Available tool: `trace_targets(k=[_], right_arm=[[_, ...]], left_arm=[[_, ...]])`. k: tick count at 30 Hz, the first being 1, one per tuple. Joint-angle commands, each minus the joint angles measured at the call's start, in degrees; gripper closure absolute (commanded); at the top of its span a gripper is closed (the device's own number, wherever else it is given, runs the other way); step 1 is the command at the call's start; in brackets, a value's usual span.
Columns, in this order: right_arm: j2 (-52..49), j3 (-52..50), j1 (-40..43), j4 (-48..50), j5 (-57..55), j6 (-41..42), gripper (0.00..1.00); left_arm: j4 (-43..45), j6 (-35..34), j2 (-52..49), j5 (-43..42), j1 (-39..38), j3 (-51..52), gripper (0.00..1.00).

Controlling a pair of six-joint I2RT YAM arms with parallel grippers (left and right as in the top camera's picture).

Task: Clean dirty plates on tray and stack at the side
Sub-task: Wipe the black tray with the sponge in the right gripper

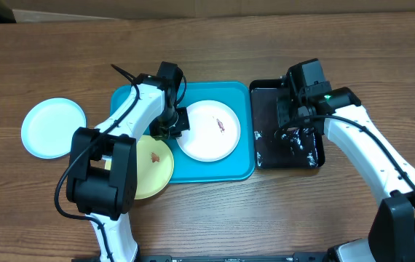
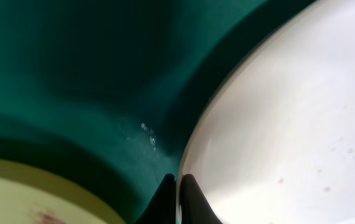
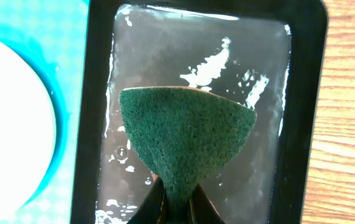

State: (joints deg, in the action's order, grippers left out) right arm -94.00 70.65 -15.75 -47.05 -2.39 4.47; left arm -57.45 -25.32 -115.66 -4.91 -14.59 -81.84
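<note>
Left tool (image 1: 172,125) sits low at the left edge of the white plate (image 1: 207,135), which lies inside the turquoise tray (image 1: 222,169). In the wrist view its jaws are pressed together on the plate's thin rim (image 2: 176,183), as far as that close view allows. The reddish smear (image 1: 220,124) is on the plate's right half. Right tool (image 3: 176,193) hangs over the wet black tray (image 3: 305,93), clamped shut on the narrow end of the green sponge (image 3: 187,134), whose broad part fans out free. The yellow-green plate (image 1: 155,166) lies at the tray's front-left corner, partly out over the counter (image 1: 266,218). The mint-blue plate (image 1: 53,128) is alone on the counter, well apart to the left.

Risks as judged:
1. The rim hold is shallow, so a sideways scrub push may pivot the white plate or pull it out of the jaws.
2. A loose plate would slide on the smooth tray floor toward the yellow-green plate and could nudge it off the rim.
3. The sponge is pinched only at its tail, so downward pressure may fold or twist it and the tool tips would scrape the plate instead.
4. A soaked sponge may drip during the crossing.
5. Both arms would work over the same plate, so wrist contact is possible.
</note>
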Motion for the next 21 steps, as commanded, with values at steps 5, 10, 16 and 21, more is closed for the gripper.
trace_targets(k=[5,10,16,21], right_arm=[[1.9,1.8,0.4,-1.7,-0.5,-0.2,0.96],[1.9,1.8,0.4,-1.7,0.9,0.0,0.96],[1.7,1.8,0.4,-1.8,5.0,0.1,0.96],[1.6,1.8,0.4,-1.7,5.0,0.0,0.96]], left_arm=[[-3.3,2.6,-0.8,1.9,0.0,-5.8,0.96],[-3.9,2.6,-0.8,1.9,0.0,-6.4,0.93],[-3.9,2.6,-0.8,1.9,-0.4,-6.4,0.94],[-4.0,2.6,-0.8,1.9,-1.3,-6.3,0.95]])
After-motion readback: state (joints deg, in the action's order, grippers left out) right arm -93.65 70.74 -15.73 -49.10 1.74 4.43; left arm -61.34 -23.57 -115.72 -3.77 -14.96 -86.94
